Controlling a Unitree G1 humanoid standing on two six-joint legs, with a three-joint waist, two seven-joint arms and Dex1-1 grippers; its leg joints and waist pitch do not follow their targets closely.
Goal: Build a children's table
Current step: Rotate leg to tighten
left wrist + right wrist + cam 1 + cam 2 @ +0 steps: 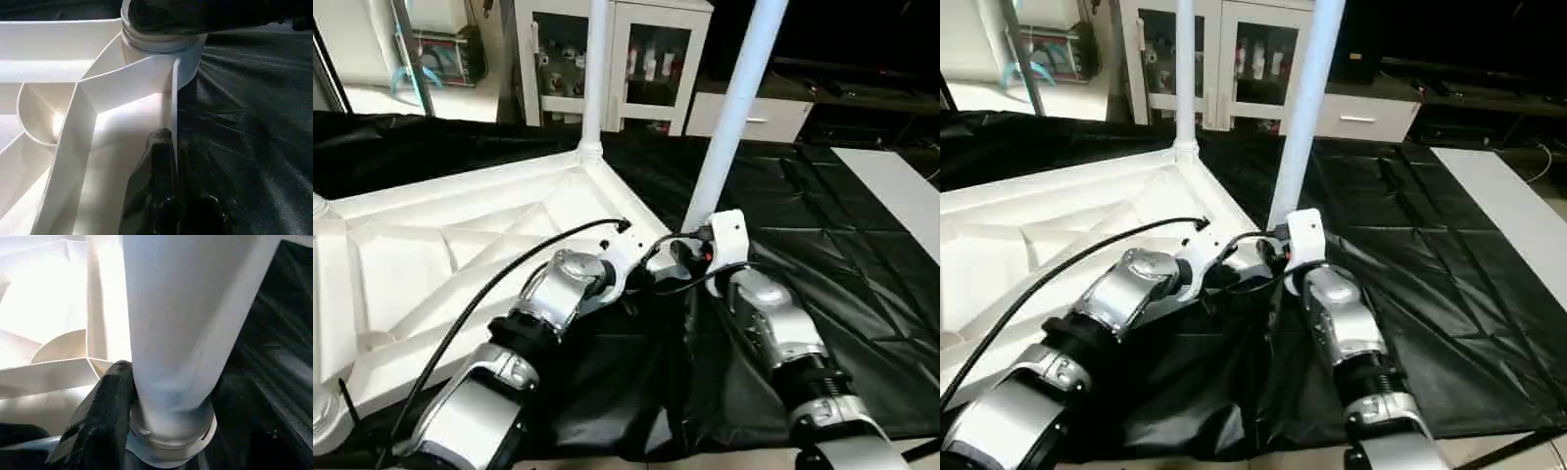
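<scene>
we see the white table top (440, 245) lying underside up, ribs showing, on a black sheet (822, 245). two tapered white legs stand in its corner sockets: the near leg (729, 108) leans slightly right, the far leg (597, 69) is upright. our right gripper (171, 431) has its fingers around the near leg's base. our left gripper (168, 186) is pinched closed on the top's rim

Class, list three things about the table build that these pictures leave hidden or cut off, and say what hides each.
1. The tops of both long white tube legs: cut off by the head views' upper edge.
2. The white ribbed plastic table top: its left part runs off the picture edge, its near side lies behind the silver forearms.
3. The near leg's seating in its round corner socket: a black finger of the right gripper covers one side in the right wrist view.
</scene>
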